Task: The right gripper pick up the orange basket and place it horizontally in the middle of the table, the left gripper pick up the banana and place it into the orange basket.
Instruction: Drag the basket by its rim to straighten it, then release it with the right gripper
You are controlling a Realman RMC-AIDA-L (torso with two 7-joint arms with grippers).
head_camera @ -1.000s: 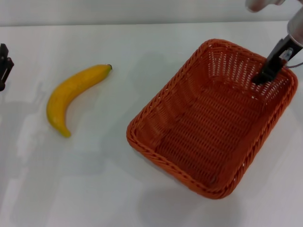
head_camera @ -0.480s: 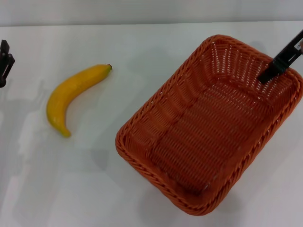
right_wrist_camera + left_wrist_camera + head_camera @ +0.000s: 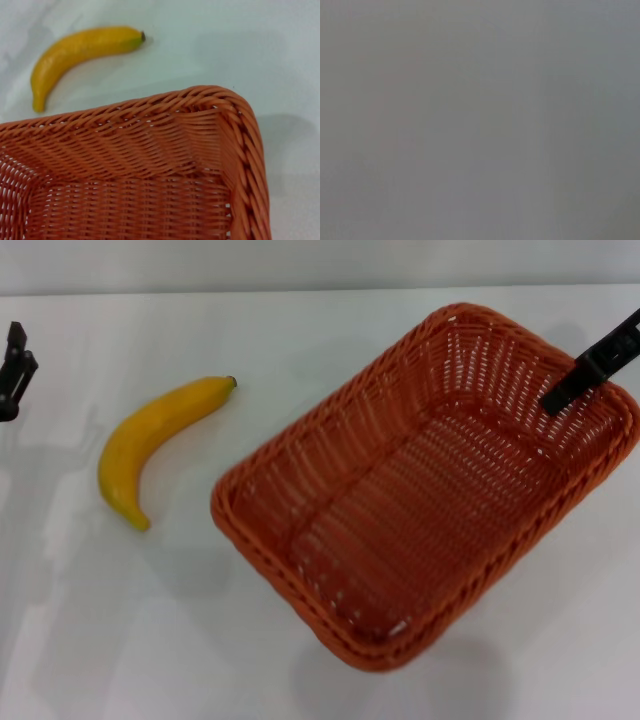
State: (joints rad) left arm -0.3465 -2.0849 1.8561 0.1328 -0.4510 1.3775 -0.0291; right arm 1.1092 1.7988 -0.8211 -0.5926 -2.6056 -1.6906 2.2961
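The orange basket (image 3: 420,490) hangs tilted over the right half of the white table (image 3: 300,330), its far right side lifted. My right gripper (image 3: 562,396) is shut on the basket's far right rim, with one black finger showing inside the wall. The banana (image 3: 150,440) lies on the table left of the basket, dark tip pointing away from me. My left gripper (image 3: 12,375) sits at the far left edge, apart from the banana. In the right wrist view the basket (image 3: 150,175) fills the lower part and the banana (image 3: 80,47) lies beyond its rim. The left wrist view is plain grey.
White tabletop surrounds the banana and the basket. A strip of bare table (image 3: 200,510) separates the banana from the basket's nearest corner. The table's far edge (image 3: 300,288) runs along the top of the head view.
The basket has swung left and toward the table's middle, its left corner now closer to the banana. My right gripper stays on the rim. The banana has not moved.
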